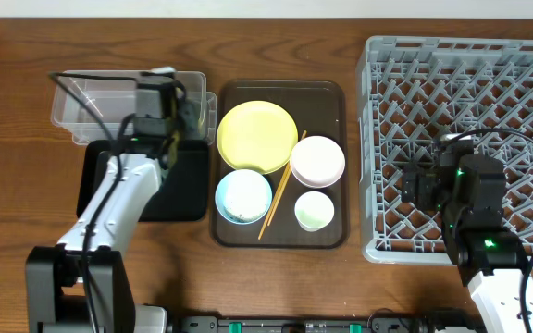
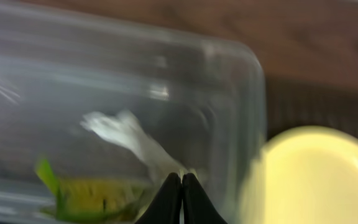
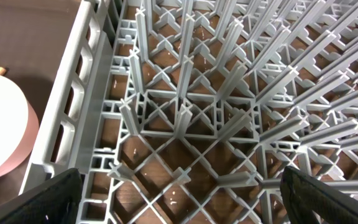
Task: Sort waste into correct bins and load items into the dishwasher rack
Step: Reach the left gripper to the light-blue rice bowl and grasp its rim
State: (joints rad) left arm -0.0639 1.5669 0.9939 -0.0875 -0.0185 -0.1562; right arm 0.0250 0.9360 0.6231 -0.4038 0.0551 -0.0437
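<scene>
I saw left end effector [image 2: 181, 198] clenched over the clear tub [image 2: 248, 93] | tissue [image 2: 126, 134] and wrapper [image 2: 92, 196] lay inside | right end effector [image 3: 182, 200] released, empty, above the dishwasher rack [image 3: 61, 118]

Yellow plate [image 1: 256, 136], brown tray [image 1: 328, 96], grey rack [image 1: 461, 65]

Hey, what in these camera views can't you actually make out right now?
- Overhead: the left arm covers part of the black tray and the clear tub inside, so their contents are partly hidden.
- Left wrist: motion blur; tissue and wrapper lie in the tub, but whether the shut left gripper touches the tissue is unclear.
- Right wrist: the white bowl is cut off by the left edge.
- No view shows the food grains.
</scene>
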